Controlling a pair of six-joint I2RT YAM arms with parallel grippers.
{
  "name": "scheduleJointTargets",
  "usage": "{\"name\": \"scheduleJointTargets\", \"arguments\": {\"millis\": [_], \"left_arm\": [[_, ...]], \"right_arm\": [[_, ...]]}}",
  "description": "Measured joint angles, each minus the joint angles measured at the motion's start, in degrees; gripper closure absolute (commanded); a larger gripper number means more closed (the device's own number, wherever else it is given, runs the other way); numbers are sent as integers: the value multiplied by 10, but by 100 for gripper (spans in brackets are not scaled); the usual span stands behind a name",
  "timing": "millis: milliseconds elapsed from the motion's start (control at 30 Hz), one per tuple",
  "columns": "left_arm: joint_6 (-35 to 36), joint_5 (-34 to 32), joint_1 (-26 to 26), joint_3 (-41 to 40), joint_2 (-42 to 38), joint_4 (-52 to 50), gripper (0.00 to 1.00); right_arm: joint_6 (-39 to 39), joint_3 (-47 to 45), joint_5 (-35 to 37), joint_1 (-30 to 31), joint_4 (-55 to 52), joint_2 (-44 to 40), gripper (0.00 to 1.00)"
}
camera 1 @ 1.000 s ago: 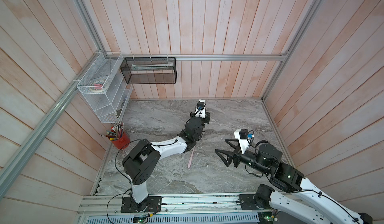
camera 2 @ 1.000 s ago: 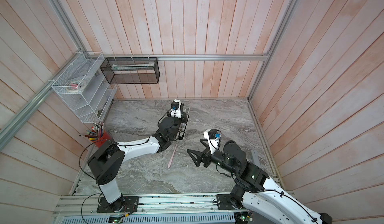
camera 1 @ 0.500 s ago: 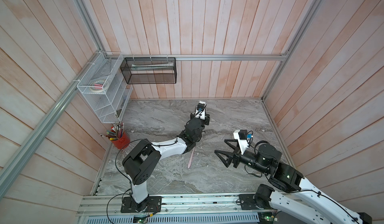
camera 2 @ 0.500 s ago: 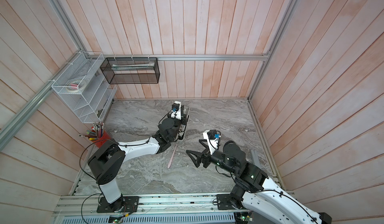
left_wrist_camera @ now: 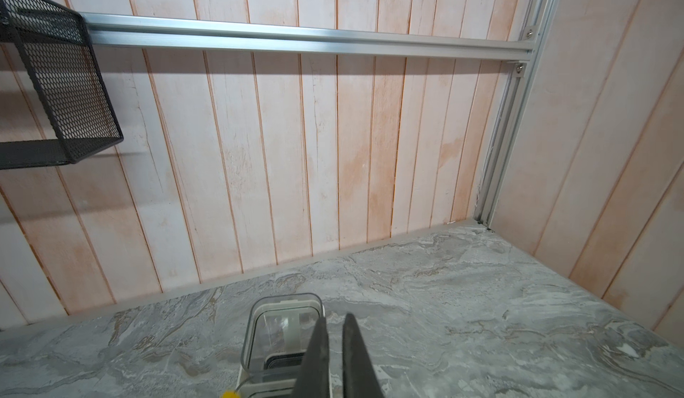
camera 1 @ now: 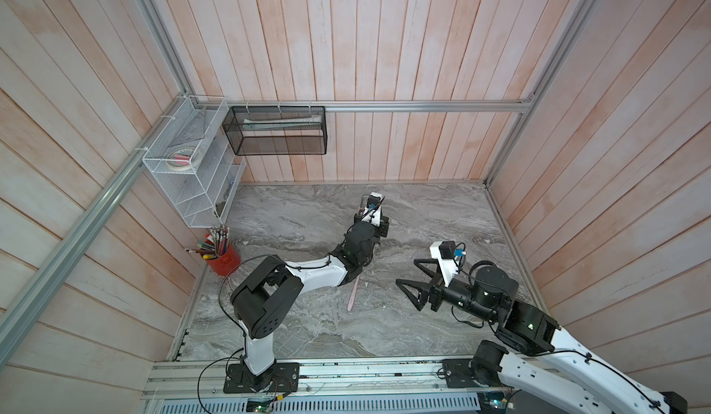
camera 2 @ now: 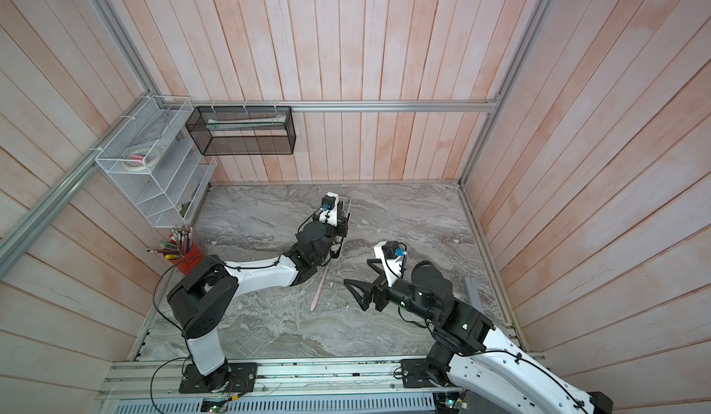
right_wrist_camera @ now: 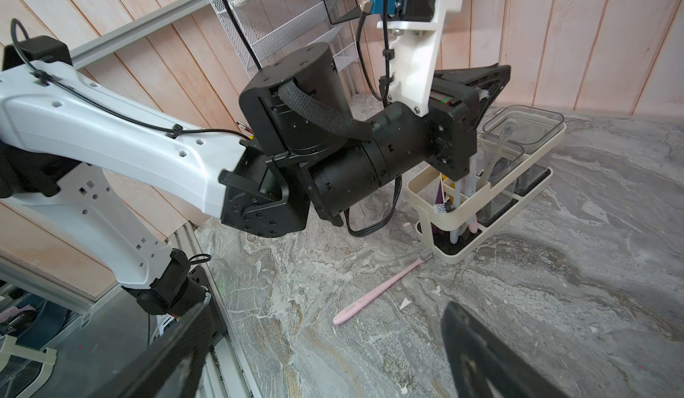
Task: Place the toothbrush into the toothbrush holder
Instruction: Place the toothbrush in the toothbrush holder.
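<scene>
Pink wood panelling walls in a grey marbled table (camera 1: 307, 208). Far left of the holder (right_wrist_camera: 466, 200), a red cup (camera 1: 225, 260) of pens stands against the wall. Next, the left gripper (left_wrist_camera: 335, 322) hangs right over the holder with its jaws closed. A white tuft shows at them in the right wrist view, maybe bristles, but I can't tell whether it grips anything. The holder stands upright mid-table with a few brushes in it. The toothbrush (right_wrist_camera: 377, 290), pink, lies flat on the table, its head just beside the holder's base and its handle running toward the front. Right of that, near the handle, the right gripper (camera 1: 406, 272) hovers with its jaws spread wide and empty. If the left one does hold a brush, I'd say the release comes next: open the left jaws and let it go into the holder. The left arm crowds the holder's top.
</scene>
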Motion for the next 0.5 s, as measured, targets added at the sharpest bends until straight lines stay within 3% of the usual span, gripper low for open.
{"name": "scheduleJointTargets", "arguments": {"millis": [500], "left_arm": [[-15,5,0,-17,8,3,80]], "right_arm": [[0,-8,-5,0,5,0,2]]}}
